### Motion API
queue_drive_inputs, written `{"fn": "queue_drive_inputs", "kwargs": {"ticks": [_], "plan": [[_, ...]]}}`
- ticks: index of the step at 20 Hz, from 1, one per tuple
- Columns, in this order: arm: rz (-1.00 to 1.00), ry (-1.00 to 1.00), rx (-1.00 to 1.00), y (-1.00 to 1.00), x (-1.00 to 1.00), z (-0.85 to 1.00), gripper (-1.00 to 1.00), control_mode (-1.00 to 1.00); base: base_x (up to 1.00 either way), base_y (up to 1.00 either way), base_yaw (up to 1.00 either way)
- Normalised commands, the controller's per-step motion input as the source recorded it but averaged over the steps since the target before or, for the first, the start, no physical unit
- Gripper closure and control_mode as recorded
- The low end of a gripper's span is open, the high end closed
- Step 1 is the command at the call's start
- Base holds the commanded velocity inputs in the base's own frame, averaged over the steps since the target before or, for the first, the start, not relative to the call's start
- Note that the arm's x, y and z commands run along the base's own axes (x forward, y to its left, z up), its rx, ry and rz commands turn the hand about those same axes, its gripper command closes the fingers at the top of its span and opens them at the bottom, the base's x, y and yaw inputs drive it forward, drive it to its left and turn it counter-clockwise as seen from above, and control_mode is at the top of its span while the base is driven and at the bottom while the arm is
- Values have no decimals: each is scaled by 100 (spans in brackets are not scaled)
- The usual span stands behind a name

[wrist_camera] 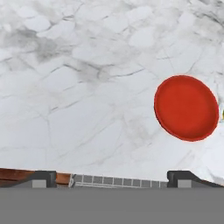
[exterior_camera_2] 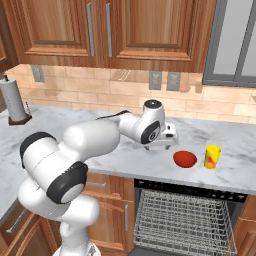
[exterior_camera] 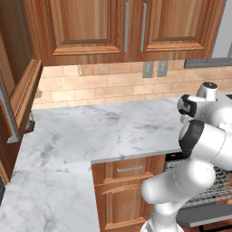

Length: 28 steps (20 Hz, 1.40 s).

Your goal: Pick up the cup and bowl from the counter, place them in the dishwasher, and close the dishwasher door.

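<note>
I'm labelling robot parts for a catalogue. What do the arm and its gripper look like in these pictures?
The arm is made of glossy white, rounded segments joined by dark grey to black bands at the joints. Its wrist ends in a rounded white head with a dark ring. The gripper is a pale grey block; in the hand view its two finger tips are small, dark and squarish. No markings or loose cables show.

A home kitchen is shown. A broad L-shaped white marble table (exterior_camera: 77, 136) with grey veins is carried on brown wooden base cabinets (exterior_camera: 124, 190), and matching brown wooden wall cabinets with slim metal handles (exterior_camera_2: 100, 30) are hung above it. The wall between them is faced with beige tile (exterior_camera_2: 115, 85), into which grey wall sockets (exterior_camera_2: 165, 80) are set. Under the table's front edge an open dishwasher with a grey wire rack (exterior_camera_2: 182, 220) is seen. At the table's left end a white paper-towel roll on a dark stand (exterior_camera_2: 15, 100) is stood upright.
</note>
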Motion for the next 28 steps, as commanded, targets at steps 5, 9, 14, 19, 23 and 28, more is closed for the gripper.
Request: {"fn": "queue_drive_inputs", "kwargs": {"ticks": [5,9,14,19,23,28], "plan": [[0,0,-1,-33,7,0,-100,-100,0,0,0],[0,0,0,-34,1,0,-100,-100,0,0,0],[0,0,0,-35,1,0,-100,-100,0,0,0],[0,0,-2,-30,0,0,-100,-100,0,0,0],[2,0,-3,-20,3,0,-100,-100,0,0,0],[2,0,-3,-19,7,0,-100,-100,0,0,0]]}}
